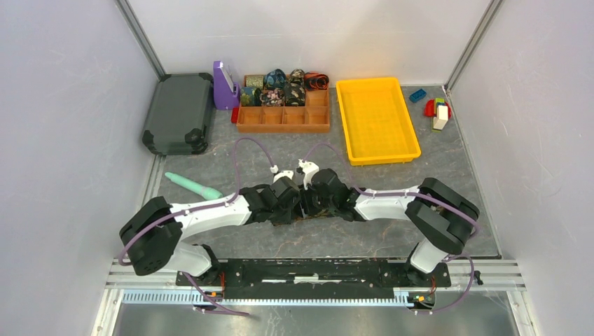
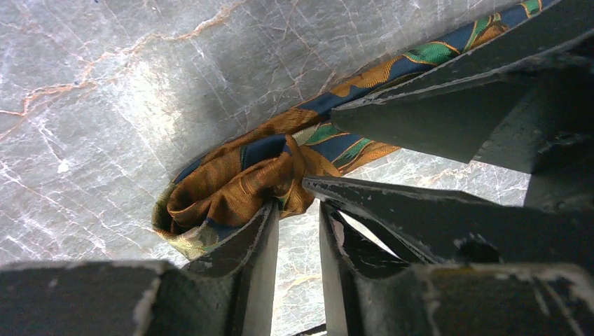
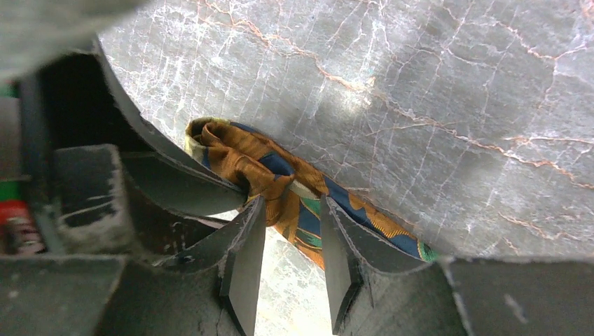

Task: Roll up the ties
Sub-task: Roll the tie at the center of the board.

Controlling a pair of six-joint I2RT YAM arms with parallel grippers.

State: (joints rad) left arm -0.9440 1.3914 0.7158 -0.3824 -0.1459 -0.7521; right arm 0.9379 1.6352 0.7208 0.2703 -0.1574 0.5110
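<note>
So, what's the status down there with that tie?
Left fingers and right fingers both low at the tie, narrowly parted; grip unclear. Tie bunched at one end, rest flat, not rolled. Teal stick lies apart, left.

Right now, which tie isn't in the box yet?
The orange-and-blue tie, lying bunched on the table; the others sit coiled in the brown tray.

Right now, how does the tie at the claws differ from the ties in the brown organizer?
Shape: the tie at the claws is a long strip with only one end bunched; the organizer ties are compact coils.
Place: the strip lies on the table between the left claw and the right claw; the coils sit in far compartments of the brown organizer.
Shared: both are patterned fabric.
</note>
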